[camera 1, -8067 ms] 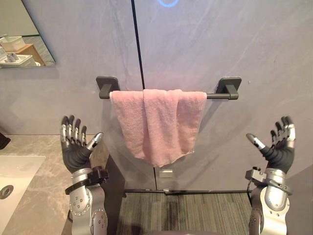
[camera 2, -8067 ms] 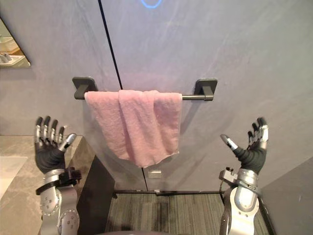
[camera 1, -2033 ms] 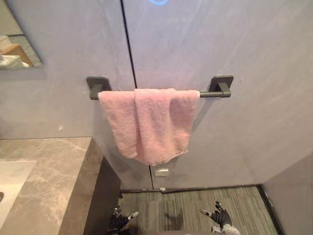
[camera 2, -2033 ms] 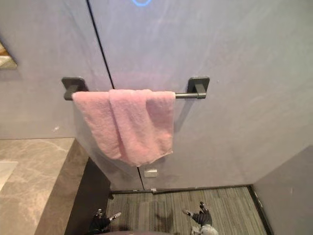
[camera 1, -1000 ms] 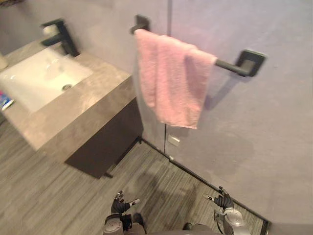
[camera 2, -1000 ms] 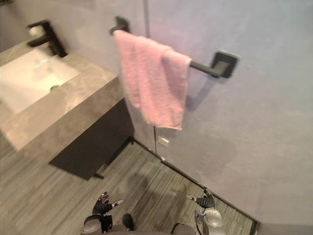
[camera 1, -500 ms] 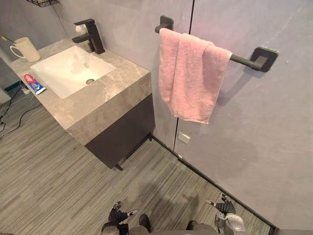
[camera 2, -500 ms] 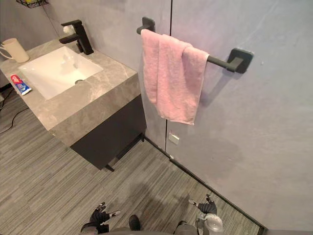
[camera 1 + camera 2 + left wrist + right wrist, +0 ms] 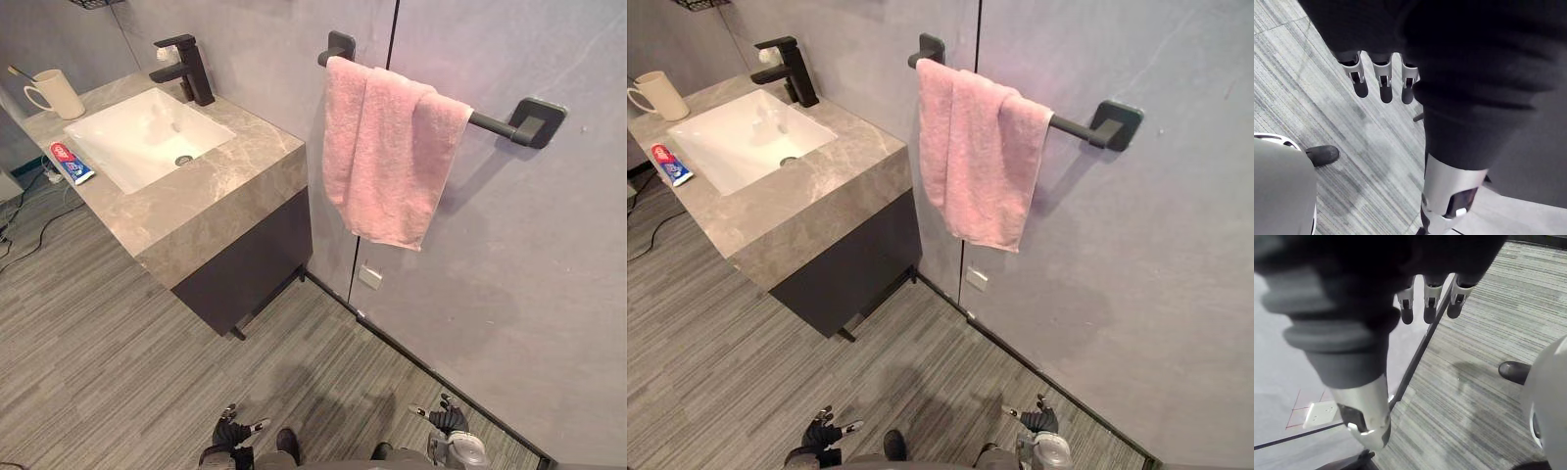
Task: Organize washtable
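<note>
Two robot hands, left (image 9: 233,431) and right (image 9: 449,419), wide, empty; grey marble worktop (image 9: 211,191); red-blue toothpaste (image 9: 71,163) lies 10–4 o'clock.

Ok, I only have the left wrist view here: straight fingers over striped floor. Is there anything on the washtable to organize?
Observer: Yes, a toothpaste tube lies on the counter beside the sink.
Operator: Anything else up there?
Observer: A white mug stands at the counter's back corner, left of the black faucet.
Operator: And the right hand?
Observer: The right hand hangs low over the floor, fingers relaxed, holding nothing.
</note>
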You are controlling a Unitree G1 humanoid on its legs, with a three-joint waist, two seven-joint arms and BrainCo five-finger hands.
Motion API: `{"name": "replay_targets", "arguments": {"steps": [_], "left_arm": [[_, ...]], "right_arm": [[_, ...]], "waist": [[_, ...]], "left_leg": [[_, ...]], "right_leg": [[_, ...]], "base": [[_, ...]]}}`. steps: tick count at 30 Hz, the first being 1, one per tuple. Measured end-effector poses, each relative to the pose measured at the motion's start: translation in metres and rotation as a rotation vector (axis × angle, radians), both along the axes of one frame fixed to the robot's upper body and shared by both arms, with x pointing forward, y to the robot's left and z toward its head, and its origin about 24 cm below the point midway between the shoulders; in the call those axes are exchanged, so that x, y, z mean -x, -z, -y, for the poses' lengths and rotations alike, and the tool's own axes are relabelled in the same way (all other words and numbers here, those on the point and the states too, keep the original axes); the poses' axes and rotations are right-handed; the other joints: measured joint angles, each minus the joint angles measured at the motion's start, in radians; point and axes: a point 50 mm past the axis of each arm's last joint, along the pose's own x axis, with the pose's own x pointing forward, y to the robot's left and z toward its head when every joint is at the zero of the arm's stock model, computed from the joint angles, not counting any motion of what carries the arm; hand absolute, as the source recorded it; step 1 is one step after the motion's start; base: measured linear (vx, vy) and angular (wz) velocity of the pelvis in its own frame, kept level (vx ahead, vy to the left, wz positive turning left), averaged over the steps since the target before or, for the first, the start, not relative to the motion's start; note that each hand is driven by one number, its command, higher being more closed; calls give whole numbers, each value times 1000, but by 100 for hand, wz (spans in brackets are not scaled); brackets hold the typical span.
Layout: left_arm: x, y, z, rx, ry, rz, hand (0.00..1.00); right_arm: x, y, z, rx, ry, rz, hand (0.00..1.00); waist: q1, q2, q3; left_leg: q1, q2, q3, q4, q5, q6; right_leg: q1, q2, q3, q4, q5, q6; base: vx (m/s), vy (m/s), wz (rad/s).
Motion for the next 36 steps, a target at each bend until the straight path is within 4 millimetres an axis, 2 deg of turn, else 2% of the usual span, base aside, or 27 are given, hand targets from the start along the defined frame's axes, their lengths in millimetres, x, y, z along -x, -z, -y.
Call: {"name": "replay_targets", "arguments": {"steps": [4,6,8,9,10,11,12,14,17,18,21,24,25,26,27,28,29,31,33,35,36], "left_arm": [[-1,-1,-1,-1,-6,6,0],[-3,-1,-1,-2,-6,11,0],[-5,-2,-2,-4,-7,19,0],[-6,-3,-1,-3,-6,25,0],[-8,-4,-3,-8,-6,30,0],[-11,-5,-6,-11,-27,41,0],[-13,-7,-5,-2,-59,63,0],[-11,-6,-4,10,-90,59,0],[-13,-7,-4,18,-125,80,0],[-13,-7,-5,23,-140,81,0],[-15,-7,-4,30,-145,84,0],[-17,-8,-1,37,-143,90,0],[-20,-10,2,43,-143,103,0],[-23,-12,1,42,-144,118,0],[-25,-12,3,47,-144,121,0],[-25,-12,5,52,-145,121,0],[-25,-11,7,56,-144,121,0],[-23,-11,7,58,-145,113,0],[-18,-9,8,61,-147,97,0],[-19,-9,9,62,-143,98,0],[-22,-9,10,66,-141,103,0]], "right_arm": [[-2,0,-3,-4,-20,-7,0],[0,2,-4,-6,-23,-16,0],[7,3,-4,-7,-18,-33,0],[10,4,-4,-8,-15,-36,0],[13,4,-6,-16,-7,-38,0],[15,3,-5,-11,-3,-31,0],[13,0,-4,-2,-1,-9,0],[7,-2,-7,-9,-5,17,0],[7,-2,-14,-37,7,22,0],[1,-4,-18,-48,12,49,0],[-3,-6,-24,-63,15,69,0],[-3,-7,-24,-64,20,71,0],[-4,-8,-23,-61,26,79,0],[-5,-8,-25,-66,34,85,0],[-5,-9,-24,-65,35,87,0],[-5,-9,-23,-62,42,89,0],[-2,-8,-22,-60,47,80,0],[4,-6,-22,-54,51,64,0],[9,-5,-18,-43,56,51,0],[13,-4,-18,-42,58,43,0],[15,-4,-16,-38,65,38,0]], "waist": [[14,-7,5],[22,-13,8],[20,-27,18],[19,-30,18],[15,-43,23],[24,-63,22],[29,-63,37],[19,-59,43],[37,-64,41],[36,-62,40],[36,-67,38],[39,-63,36],[38,-59,35],[36,-56,35],[39,-56,35],[40,-51,33],[25,-50,33],[28,-46,25],[27,-36,7],[24,-37,6],[20,-26,8]], "left_leg": [[-1,-2,-3,0,0,0],[-5,-6,-14,0,0,0],[-9,-25,-62,0,-11,5],[-14,-28,-91,0,-15,11],[-25,-47,-133,0,-18,15],[-38,-70,-167,0,-21,19],[-46,-67,-196,0,-22,20],[-65,-70,-242,1,-21,20],[-84,-57,-244,10,-18,18],[-117,-52,-245,42,5,24],[-146,-70,-278,97,18,23],[-155,-98,-289,115,29,38],[-165,-106,-256,117,38,52],[-171,-97,-173,127,-9,102],[-187,-85,-111,146,-42,111],[-192,-71,-23,180,-84,113],[-177,-71,-11,177,-84,113],[-156,-76,-11,162,-70,106],[-138,-92,-36,116,-22,101],[-142,-101,-31,92,-21,101],[-166,-98,23,107,-66,94]], "right_leg": [[1,-3,0,4,-3,0],[0,-12,-8,23,-23,-4],[-8,-43,-11,105,-93,26],[-21,-35,42,137,-123,30],[-46,-6,171,168,-146,6],[-57,22,284,191,-167,-11],[-72,44,402,230,-169,-24],[-84,65,510,282,-161,-34],[-66,53,448,262,-161,-34],[-62,51,411,260,-161,-33],[-29,33,337,236,-164,-28],[6,11,278,229,-169,-21],[13,-2,245,228,-170,-19],[18,-10,221,228,-175,-11],[22,-13,218,225,-175,-11],[40,-13,202,215,-171,-8],[58,-21,198,205,-169,-6],[74,-26,205,207,-164,-10],[76,-27,208,213,-159,-12],[79,-32,206,212,-153,-11],[77,-40,179,205,-148,-3]], "base": [[-3,4,1],[-27,26,23],[3,21,61],[5,-54,85],[26,-86,111],[69,-81,120],[95,-16,97],[119,50,117],[101,-23,90],[52,-46,76],[93,-19,76],[13,10,66],[-48,83,61],[-61,89,52],[-97,61,49],[-35,34,59],[-19,19,63],[28,38,32],[-13,67,26],[-36,61,42],[-71,48,61]]}}
